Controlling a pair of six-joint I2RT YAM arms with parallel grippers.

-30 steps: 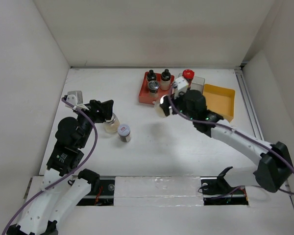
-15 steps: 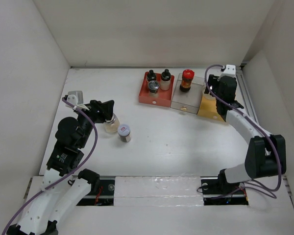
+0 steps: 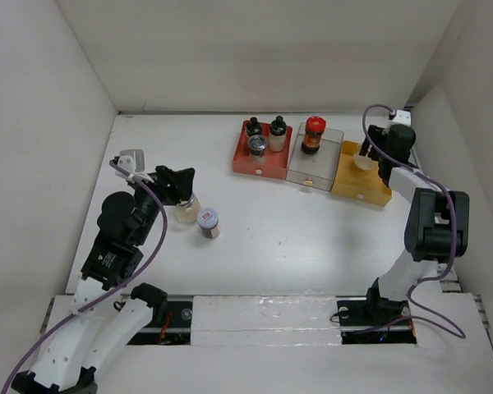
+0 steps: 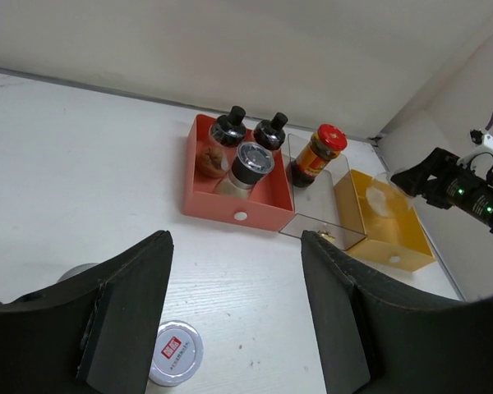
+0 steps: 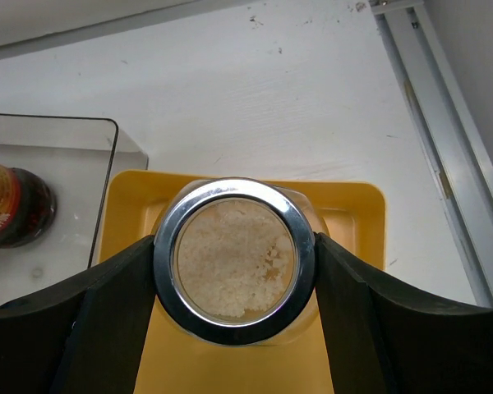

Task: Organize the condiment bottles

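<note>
My right gripper (image 3: pixel 370 153) is shut on a silver-rimmed jar (image 5: pixel 234 258) of pale grains and holds it inside the yellow tray (image 5: pixel 357 345); whether it touches the floor I cannot tell. The red tray (image 3: pixel 243 163) holds two black-capped bottles (image 3: pixel 253 127) and a silver-capped one (image 3: pixel 258 146). A red-capped dark bottle (image 3: pixel 313 134) stands in the clear tray (image 3: pixel 316 174). My left gripper (image 3: pixel 177 184) is open and empty above a pale jar (image 3: pixel 186 211). A white-capped jar (image 3: pixel 208 222) stands beside it and also shows in the left wrist view (image 4: pixel 175 353).
The three trays stand in a row at the back right, yellow (image 3: pixel 376 190) nearest the right wall. A metal rail (image 3: pixel 411 152) runs along the table's right edge. White walls close in the left, back and right sides.
My right arm has carried the pale-grain jar from in front of the red tray rightward to the yellow tray. The left arm has hardly moved.
</note>
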